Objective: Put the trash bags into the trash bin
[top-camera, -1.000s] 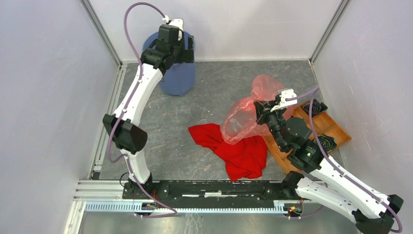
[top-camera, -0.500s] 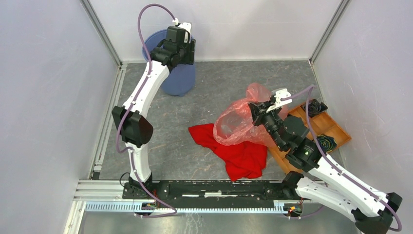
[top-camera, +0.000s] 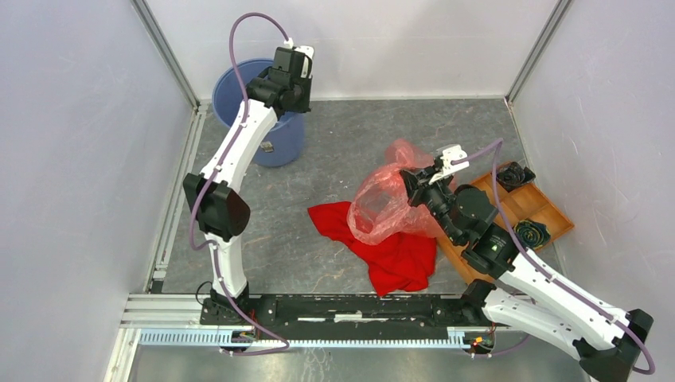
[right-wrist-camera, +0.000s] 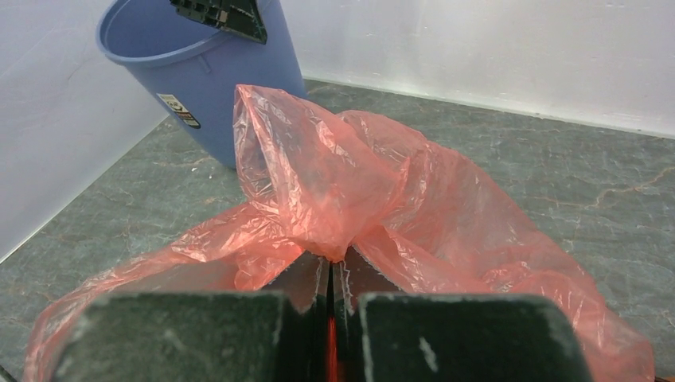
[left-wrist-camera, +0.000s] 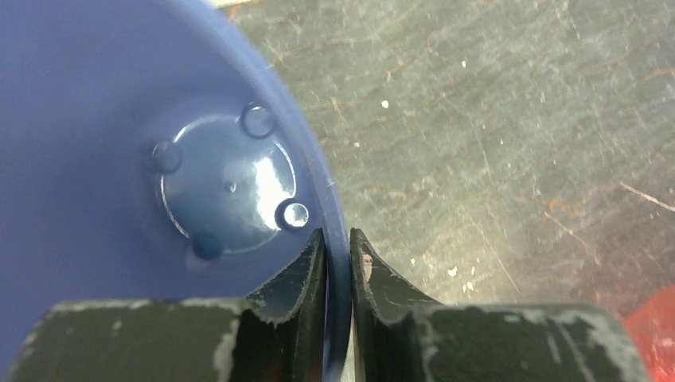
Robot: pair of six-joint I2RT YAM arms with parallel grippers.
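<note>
at rear, left jaws pinch trash bin (left-wrist-camera: 87, 119) rim, right jaws pinch trash bag (right-wrist-camera: 334, 183)

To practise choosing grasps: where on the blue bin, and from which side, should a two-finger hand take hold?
Grip the rim, coming from above, with one finger inside and one outside. The bin looks far wider than a hand could span, but its wall is thin and its top is open. The left hand pinches it just so.

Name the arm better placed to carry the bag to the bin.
Right. The right gripper is shut on the trash bag; the left gripper is clamped on the trash bin rim.
</note>
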